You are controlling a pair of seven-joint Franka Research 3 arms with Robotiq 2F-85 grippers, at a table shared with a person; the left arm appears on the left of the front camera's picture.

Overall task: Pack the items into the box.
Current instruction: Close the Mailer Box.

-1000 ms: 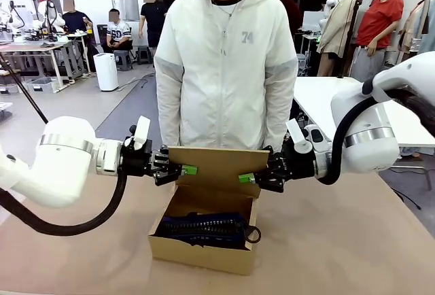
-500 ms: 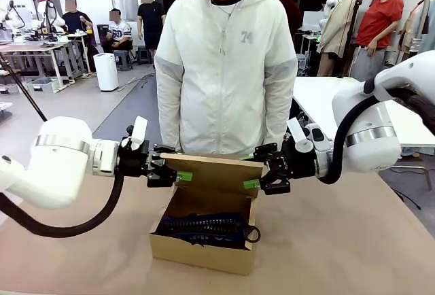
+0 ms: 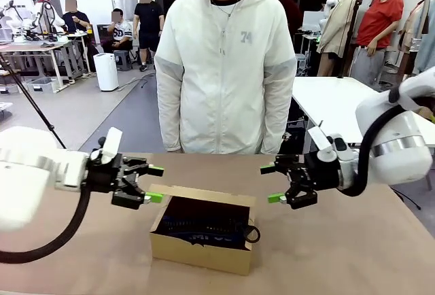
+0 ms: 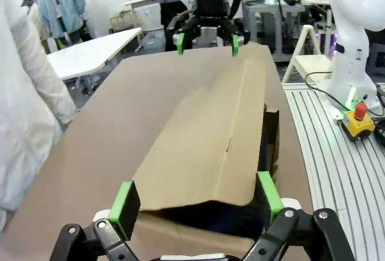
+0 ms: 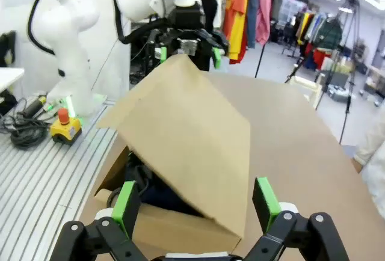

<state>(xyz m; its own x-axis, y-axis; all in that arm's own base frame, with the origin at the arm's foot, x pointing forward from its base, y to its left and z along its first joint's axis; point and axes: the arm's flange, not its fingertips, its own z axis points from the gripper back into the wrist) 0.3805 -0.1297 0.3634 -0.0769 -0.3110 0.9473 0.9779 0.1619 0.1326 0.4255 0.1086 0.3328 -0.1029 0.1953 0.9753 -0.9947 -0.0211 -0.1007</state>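
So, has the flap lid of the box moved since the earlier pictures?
Yes. The flap lid has dropped from upright, before the person's jacket, to lie tilted over the box. Both grippers, left and right, are open beside it.

Bright, even indoor light fills the hall, with ceiling strips glowing above the box. Wrist views bend outward from it; shadows beneath stay soft.

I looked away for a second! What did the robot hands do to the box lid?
Both let go. The left gripper and right gripper had been holding the brown cardboard flap lid upright; they opened and drew apart sideways, and the lid dropped over the small brown cardboard box. The box, the navy pencil case inside and the person stayed put.
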